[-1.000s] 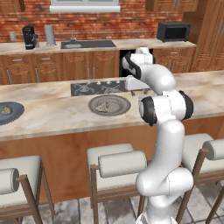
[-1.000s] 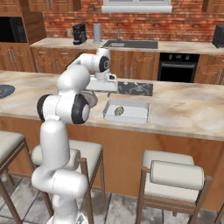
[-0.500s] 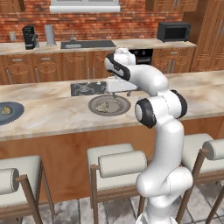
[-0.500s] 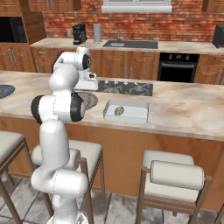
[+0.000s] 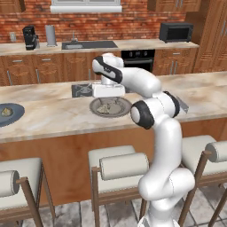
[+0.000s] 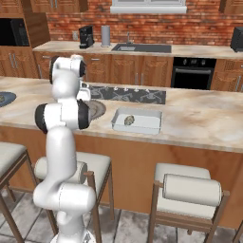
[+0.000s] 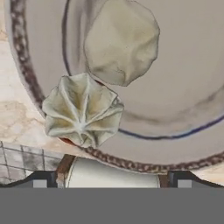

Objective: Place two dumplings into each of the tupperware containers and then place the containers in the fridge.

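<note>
Left base view: arm bent forward over the marble tabletop [image 5: 53, 116], white hand low above the round grey plate [image 5: 111, 107]; pale lumps visible on that plate, too small here to count. Tool [image 5: 107, 95] hidden under the hand, spread not readable from this side. Second dark plate [image 5: 9, 113] at the far left edge of the tabletop with a small lump on it. Black microwave [image 5: 176, 32] on the rear counter at right. Right base view: tupperware container [image 6: 137, 120] flat on the tabletop, well right of the arm, one dumpling [image 6: 129, 120] inside near its left half. Rim of the round grey plate showing just behind the arm's elbow. Black cooktop [image 6: 127, 94] set into the tabletop behind the container. Second container and fridge not identifiable. Hand view: looking straight down on the plate, patterned rim curving past; one pleated dumpling [image 7: 82, 110] on the inner rim, one smoother dumpling [image 7: 121, 40] beside it nearer the plate's centre, the two just touching or nearly so. Two dark fingertips [image 7: 40, 179] at the lower corners, spread wide apart, nothing between them; tool fully spread and holding nothing.
</note>
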